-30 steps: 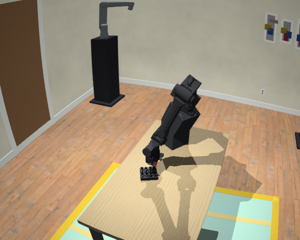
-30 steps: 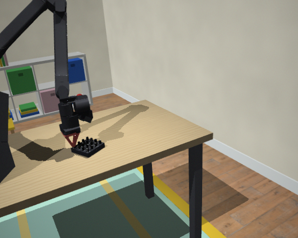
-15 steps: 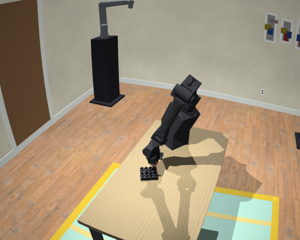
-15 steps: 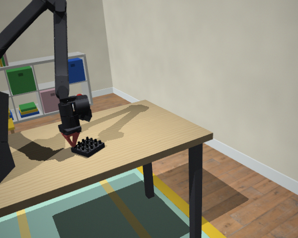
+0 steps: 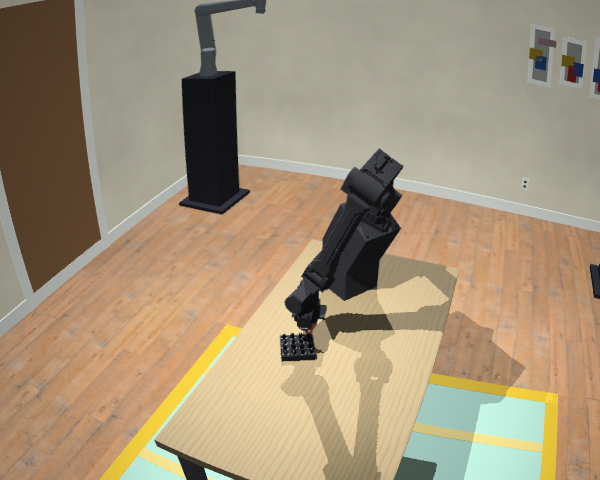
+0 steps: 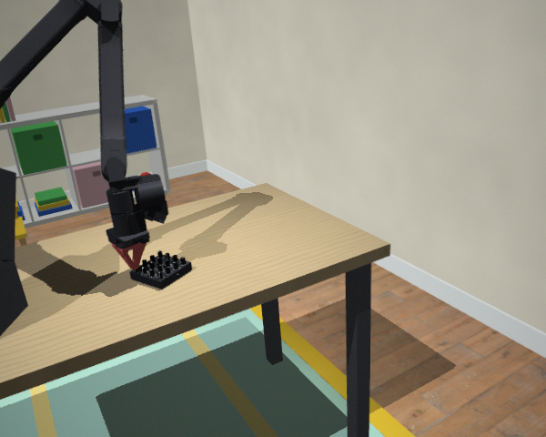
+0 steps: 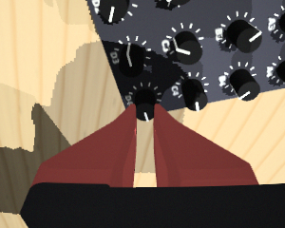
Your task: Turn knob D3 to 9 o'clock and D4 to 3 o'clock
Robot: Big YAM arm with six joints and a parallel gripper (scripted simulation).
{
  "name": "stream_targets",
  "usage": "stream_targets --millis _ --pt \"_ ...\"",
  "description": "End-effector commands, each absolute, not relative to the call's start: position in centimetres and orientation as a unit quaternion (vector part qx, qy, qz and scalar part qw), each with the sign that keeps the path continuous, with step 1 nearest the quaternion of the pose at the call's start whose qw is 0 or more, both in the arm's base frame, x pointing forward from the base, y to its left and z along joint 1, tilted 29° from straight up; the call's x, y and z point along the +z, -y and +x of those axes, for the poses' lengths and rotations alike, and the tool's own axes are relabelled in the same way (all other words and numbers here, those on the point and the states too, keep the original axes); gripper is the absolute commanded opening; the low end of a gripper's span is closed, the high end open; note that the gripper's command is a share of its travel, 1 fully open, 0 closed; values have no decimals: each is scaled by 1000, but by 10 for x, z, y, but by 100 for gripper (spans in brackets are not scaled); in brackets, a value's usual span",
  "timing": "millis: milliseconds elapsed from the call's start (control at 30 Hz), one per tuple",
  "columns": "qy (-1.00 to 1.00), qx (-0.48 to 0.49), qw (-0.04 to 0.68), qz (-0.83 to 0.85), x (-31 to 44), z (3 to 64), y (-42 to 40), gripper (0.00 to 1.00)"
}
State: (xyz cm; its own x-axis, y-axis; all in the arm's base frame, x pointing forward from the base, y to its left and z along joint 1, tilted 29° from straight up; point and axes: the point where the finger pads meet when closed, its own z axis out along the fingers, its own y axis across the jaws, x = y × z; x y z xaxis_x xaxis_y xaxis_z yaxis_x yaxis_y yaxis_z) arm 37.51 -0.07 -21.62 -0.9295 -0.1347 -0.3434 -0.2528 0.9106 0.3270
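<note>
The black knob box [image 5: 296, 347] [image 6: 163, 270] [image 7: 146, 22] stands on its feet on the wooden table [image 5: 269, 413] [image 6: 288, 244]. My gripper [image 5: 310, 331] [image 6: 135, 265] [image 7: 144, 113], with red fingers, reaches down to the box's near corner. It is shut on knob D4 [image 7: 144, 97], the corner knob of the front row. D4's white line shows on its side between the fingertips, facing the wrist camera. Knob D3 [image 7: 131, 57] sits just beyond it in shadow, its line pointing away from the gripper along the row. The other knobs are untouched.
The arm's dark base [image 5: 362, 258] stands on the table behind the box. A black pedestal with a grey arm [image 5: 210, 139] stands on the floor by the far wall. A shelf with coloured bins [image 6: 80, 155] stands beyond the table.
</note>
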Motion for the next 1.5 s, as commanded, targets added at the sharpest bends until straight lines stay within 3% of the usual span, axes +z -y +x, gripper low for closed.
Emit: stream_targets --millis 0,33,1467 --pt "-962 185 168 -111 -215 382 1 8" --pt "-962 185 168 -111 -215 382 1 19" --pt "-963 184 167 -105 -175 368 19 19"
